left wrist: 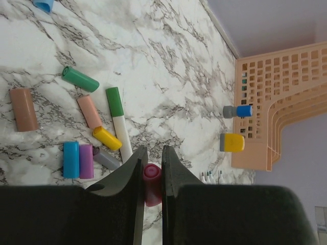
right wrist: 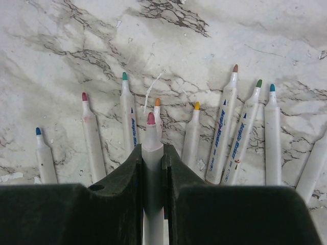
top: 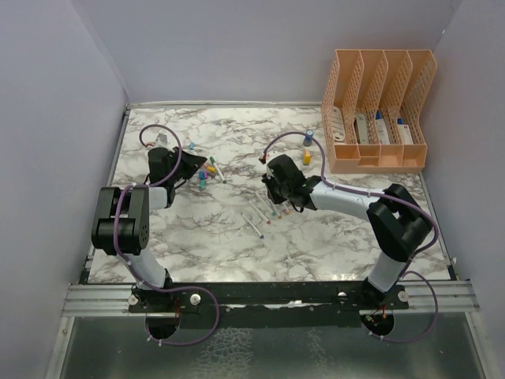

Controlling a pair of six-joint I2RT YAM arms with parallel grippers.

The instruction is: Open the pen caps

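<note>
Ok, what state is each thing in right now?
left claw: shut on pink cap.
right claw: shut on held pen.
held pen: uncapped, red tip bare.
other pens: uncapped, lying in a row.
loose caps: off their pens, scattered.
green-capped pen: capped, among loose caps.

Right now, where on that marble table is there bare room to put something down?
The near strip of the table, between its front edge and the uncapped pens, is bare. So is the far middle, between the loose caps and the yellow block. It is crowded around the caps and around the pens.
</note>
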